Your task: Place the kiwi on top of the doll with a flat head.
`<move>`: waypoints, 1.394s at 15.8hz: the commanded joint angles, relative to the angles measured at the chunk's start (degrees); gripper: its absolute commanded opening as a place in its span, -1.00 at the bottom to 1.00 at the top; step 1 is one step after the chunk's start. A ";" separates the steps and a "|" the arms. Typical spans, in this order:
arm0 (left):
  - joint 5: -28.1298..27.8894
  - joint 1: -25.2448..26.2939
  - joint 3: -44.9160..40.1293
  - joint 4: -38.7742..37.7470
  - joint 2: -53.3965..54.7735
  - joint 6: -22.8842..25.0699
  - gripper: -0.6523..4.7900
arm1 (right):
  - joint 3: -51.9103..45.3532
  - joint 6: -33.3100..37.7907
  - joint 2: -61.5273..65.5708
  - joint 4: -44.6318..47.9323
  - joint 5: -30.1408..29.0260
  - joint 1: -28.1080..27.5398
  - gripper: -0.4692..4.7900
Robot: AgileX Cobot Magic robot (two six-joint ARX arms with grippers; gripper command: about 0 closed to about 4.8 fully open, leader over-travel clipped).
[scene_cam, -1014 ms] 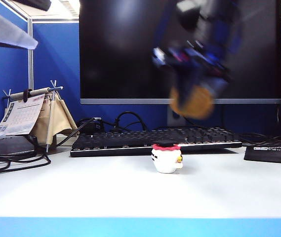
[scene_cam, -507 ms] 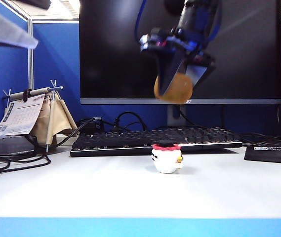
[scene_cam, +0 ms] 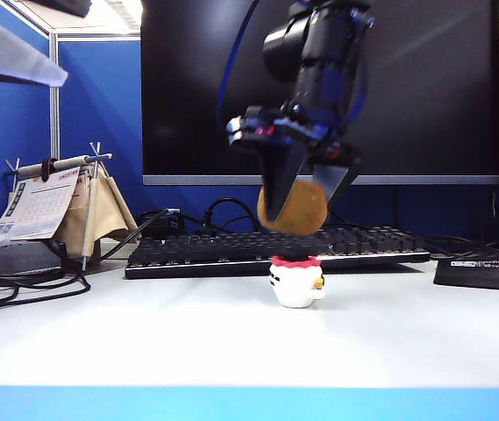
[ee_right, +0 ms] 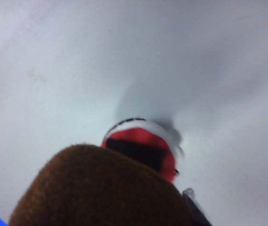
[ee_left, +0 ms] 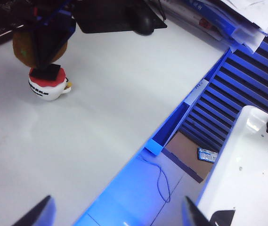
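The brown fuzzy kiwi (scene_cam: 297, 212) hangs just above the doll with a flat head (scene_cam: 295, 282), a small white figurine with a black top and red frill standing on the white table in front of the keyboard. My right gripper (scene_cam: 300, 203) points down from above and is shut on the kiwi. In the right wrist view the kiwi (ee_right: 101, 193) fills the near part, one finger (ee_right: 196, 207) shows beside it, and the doll (ee_right: 141, 148) sits right beyond. The left wrist view shows the doll (ee_left: 49, 84) and the kiwi (ee_left: 23, 47) far off. My left gripper (ee_left: 117, 214) stands open over the table's front edge.
A black keyboard (scene_cam: 231, 250) lies behind the doll, under a large dark monitor (scene_cam: 214, 88). A calendar stand (scene_cam: 47, 206) and cables (scene_cam: 21, 285) are at the left, a black mouse pad (scene_cam: 486, 267) at the right. The table's blue front edge (scene_cam: 249, 403) runs along the near side.
My right gripper has carried the kiwi down and to the left, from high in front of the monitor to just above the doll. The doll has stayed put.
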 commanded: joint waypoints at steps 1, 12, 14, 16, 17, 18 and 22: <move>0.02 -0.02 0.07 0.07 -0.09 -0.20 0.52 | 0.09 0.20 0.02 0.42 0.02 0.28 0.14; -1.27 -0.02 0.07 -1.51 -0.07 0.07 0.52 | 0.00 0.17 2.12 0.15 0.13 0.00 0.14; -1.27 -0.02 0.07 -1.60 -0.07 0.04 0.52 | 0.00 0.17 2.12 0.20 0.09 -0.02 0.14; -1.29 -0.02 0.07 -1.53 -0.09 0.04 0.52 | 0.00 0.17 2.14 0.22 0.09 -0.02 0.14; -1.27 -0.02 0.07 -1.53 -0.09 0.07 0.53 | 0.00 0.17 2.14 0.20 0.09 -0.02 0.14; -1.27 -0.02 0.07 -1.51 -0.09 0.04 0.53 | 0.00 0.17 2.14 0.13 0.11 -0.02 0.14; -2.49 -0.02 0.07 -1.42 -0.07 0.04 0.53 | 0.00 0.20 2.14 -0.63 0.13 0.09 0.38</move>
